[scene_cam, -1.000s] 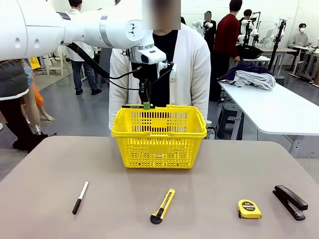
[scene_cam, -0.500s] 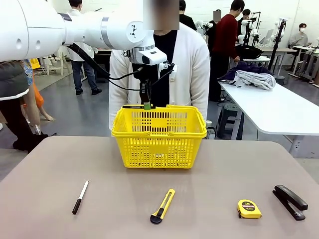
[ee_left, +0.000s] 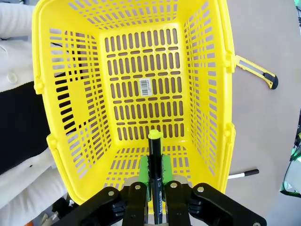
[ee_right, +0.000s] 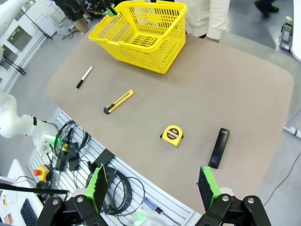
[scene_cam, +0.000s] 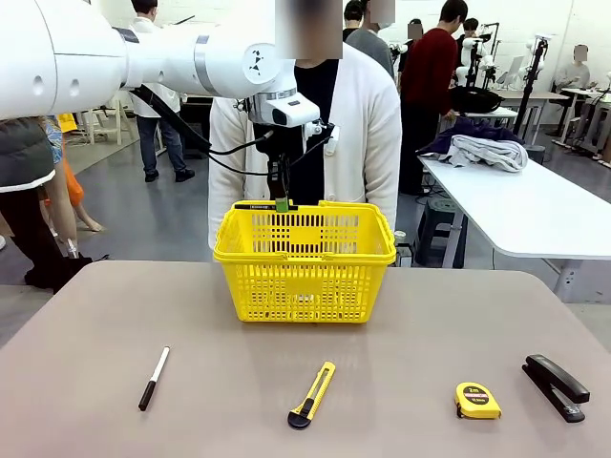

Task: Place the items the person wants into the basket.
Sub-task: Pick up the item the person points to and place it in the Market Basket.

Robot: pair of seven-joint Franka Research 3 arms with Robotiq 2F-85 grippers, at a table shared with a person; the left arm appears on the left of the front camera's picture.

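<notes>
Left pincer (ee_left: 155,173) pinches the pen (ee_left: 155,153), held level, above the far side of the basket (scene_cam: 304,256), which holds nothing yet. Marker (scene_cam: 154,378) and tape measure (scene_cam: 477,401) lie on the near bench (scene_cam: 430,324). Right pincer (ee_right: 153,186) is spread and empty. Judged: no item delivered, three outstanding.

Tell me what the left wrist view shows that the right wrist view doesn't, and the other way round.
Left wrist view's own: the left claw shut on the black pen with a yellow tip, held level above the basket, and the barcode label on its floor. Right wrist view's own: the open right claw, the yellow tape measure and the black stapler on the table. Shared: the basket, the utility knife and the marker.
</notes>
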